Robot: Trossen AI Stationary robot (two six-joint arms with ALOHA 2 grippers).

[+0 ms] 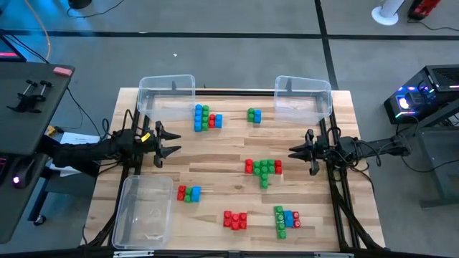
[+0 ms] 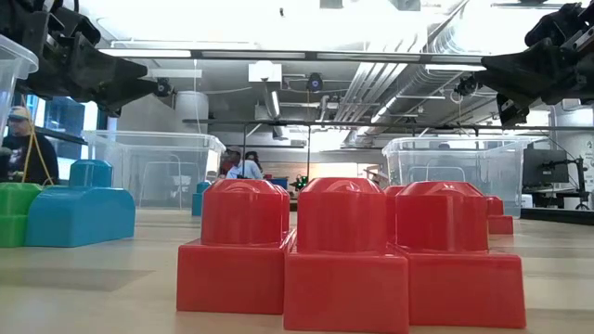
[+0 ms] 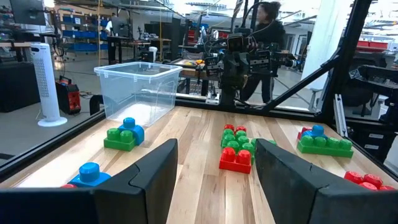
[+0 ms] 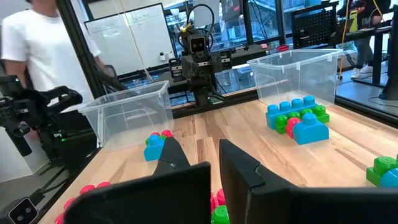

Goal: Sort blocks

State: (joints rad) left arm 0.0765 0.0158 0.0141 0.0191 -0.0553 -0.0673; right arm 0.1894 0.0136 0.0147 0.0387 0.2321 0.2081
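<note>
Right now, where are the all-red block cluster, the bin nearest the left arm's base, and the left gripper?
all-red block cluster [image 1: 234, 219], high view, centre of its top.
near-left bin [image 1: 129, 188], high view, its rim.
left gripper [image 1: 174, 141], high view, midway between its open fingertips.

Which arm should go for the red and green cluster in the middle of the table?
Right, probably. The right hand hovers closed just beside the red and green cluster, with bare table between them. The left hand, open, sits across the table, nearer the blue, green and red cluster.
</note>
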